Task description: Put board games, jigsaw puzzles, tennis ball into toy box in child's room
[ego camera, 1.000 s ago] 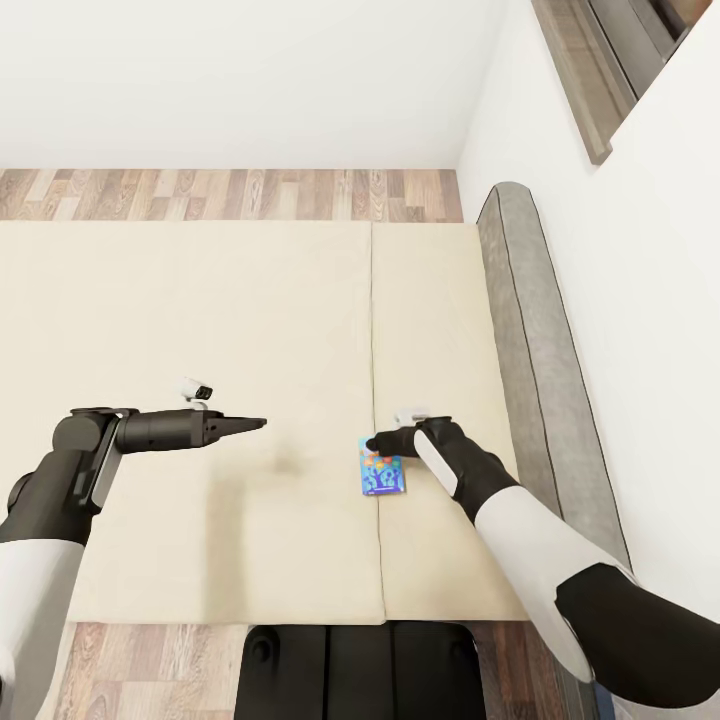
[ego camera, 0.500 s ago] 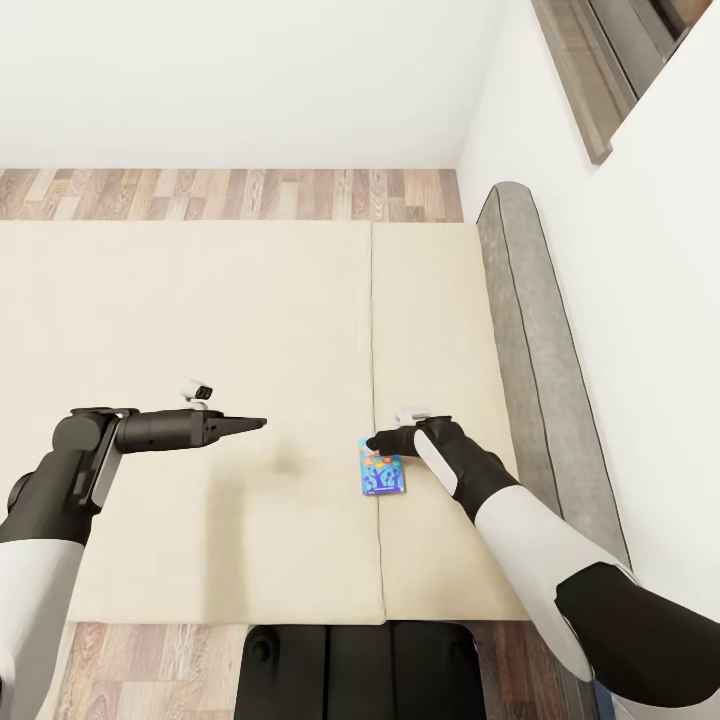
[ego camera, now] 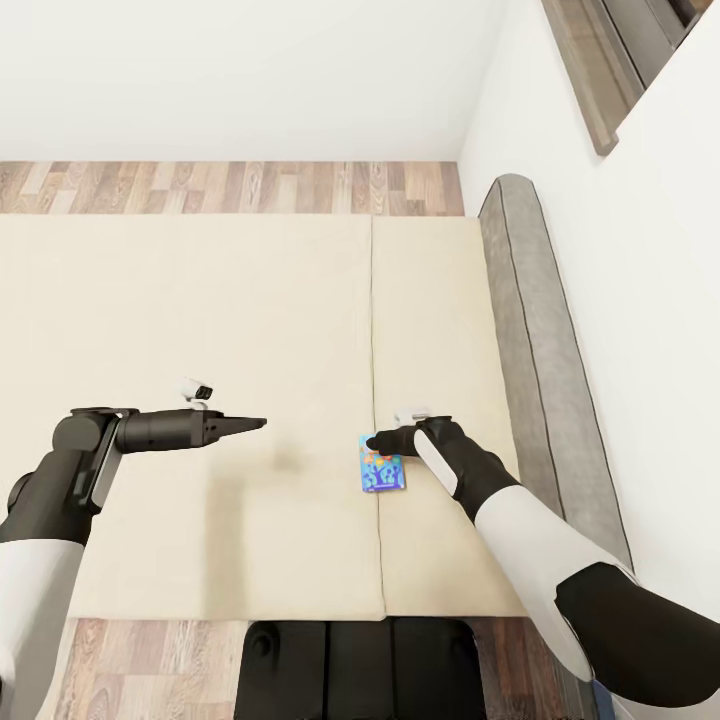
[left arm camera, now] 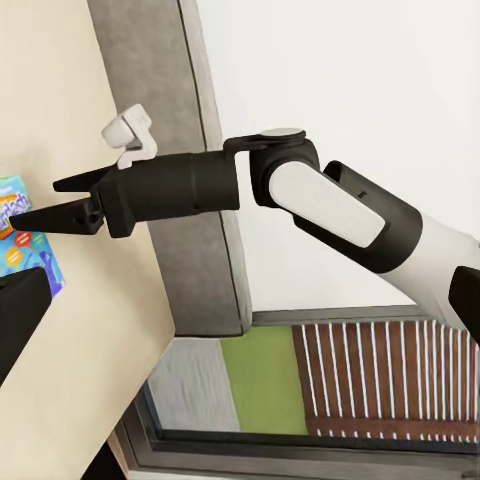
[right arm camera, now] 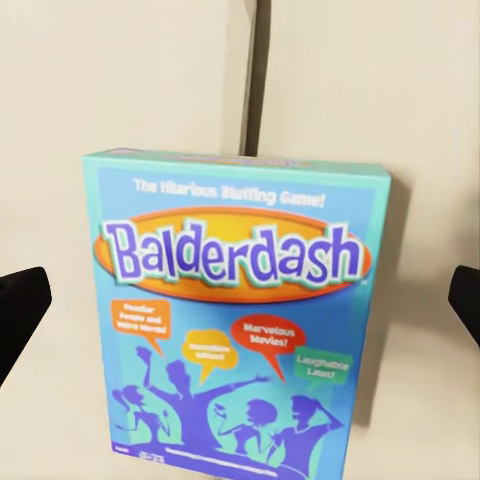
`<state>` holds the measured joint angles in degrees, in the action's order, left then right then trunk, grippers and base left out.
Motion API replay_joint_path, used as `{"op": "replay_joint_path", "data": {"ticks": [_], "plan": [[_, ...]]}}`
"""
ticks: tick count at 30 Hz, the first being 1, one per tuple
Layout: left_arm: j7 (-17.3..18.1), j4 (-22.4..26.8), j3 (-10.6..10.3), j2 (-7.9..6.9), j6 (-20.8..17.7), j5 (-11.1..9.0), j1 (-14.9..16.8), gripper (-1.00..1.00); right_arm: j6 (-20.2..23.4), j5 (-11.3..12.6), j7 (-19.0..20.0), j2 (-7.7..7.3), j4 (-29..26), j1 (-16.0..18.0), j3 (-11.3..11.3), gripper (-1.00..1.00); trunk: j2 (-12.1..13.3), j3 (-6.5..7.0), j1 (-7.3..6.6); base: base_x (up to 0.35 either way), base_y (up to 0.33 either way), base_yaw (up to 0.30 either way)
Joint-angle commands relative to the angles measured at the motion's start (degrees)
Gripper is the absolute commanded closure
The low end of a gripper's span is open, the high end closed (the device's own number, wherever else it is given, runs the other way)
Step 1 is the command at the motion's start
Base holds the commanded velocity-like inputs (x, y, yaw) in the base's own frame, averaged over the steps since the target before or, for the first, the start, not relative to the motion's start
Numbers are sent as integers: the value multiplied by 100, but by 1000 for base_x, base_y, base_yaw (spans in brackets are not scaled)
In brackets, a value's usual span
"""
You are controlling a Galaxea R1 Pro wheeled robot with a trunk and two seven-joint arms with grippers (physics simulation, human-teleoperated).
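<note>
A bright blue board game (ego camera: 382, 470) with orange print, titled Balderdash, lies flat on the beige bed (ego camera: 200, 300) across the seam between the two mattress halves. My right gripper (ego camera: 371, 443) hovers right at the box's far edge, open. In the right wrist view the board game (right arm camera: 240, 320) lies between the gripper's widely spread fingers (right arm camera: 20, 310). My left gripper (ego camera: 262, 423) hangs open over bare mattress, well left of the box. The left wrist view looks across at the right gripper (left arm camera: 38, 203) above the box's corner (left arm camera: 20, 240). The toy box and table are out of view.
A low grey headboard (ego camera: 540, 350) runs along the bed's right side against a white wall with a dark-framed window (ego camera: 610, 70). Wood plank floor (ego camera: 230, 188) lies beyond the bed's far edge. My dark base (ego camera: 360, 670) stands at the near edge.
The head view has shifted slightly, so the bed's far edge sits a little higher in the picture. Both arms have shifted slightly with the head; the board game has not moved.
</note>
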<state>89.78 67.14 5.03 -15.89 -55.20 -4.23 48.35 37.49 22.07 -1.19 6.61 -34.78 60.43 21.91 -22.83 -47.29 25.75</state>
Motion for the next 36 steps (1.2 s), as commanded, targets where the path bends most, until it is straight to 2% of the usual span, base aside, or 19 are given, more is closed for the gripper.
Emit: {"op": "replay_joint_path", "data": {"ticks": [1,36], "plan": [[22,1,-2,-2,-61,2,1,-100,22,16,-13,-2,-4,3,15,-100,-9,-16,3,0,0,0],[22,1,-2,-2,-61,2,3,-100,-119,15,-4,-2,-11,2,15,-100,-9,-319,3,0,0,0]]}}
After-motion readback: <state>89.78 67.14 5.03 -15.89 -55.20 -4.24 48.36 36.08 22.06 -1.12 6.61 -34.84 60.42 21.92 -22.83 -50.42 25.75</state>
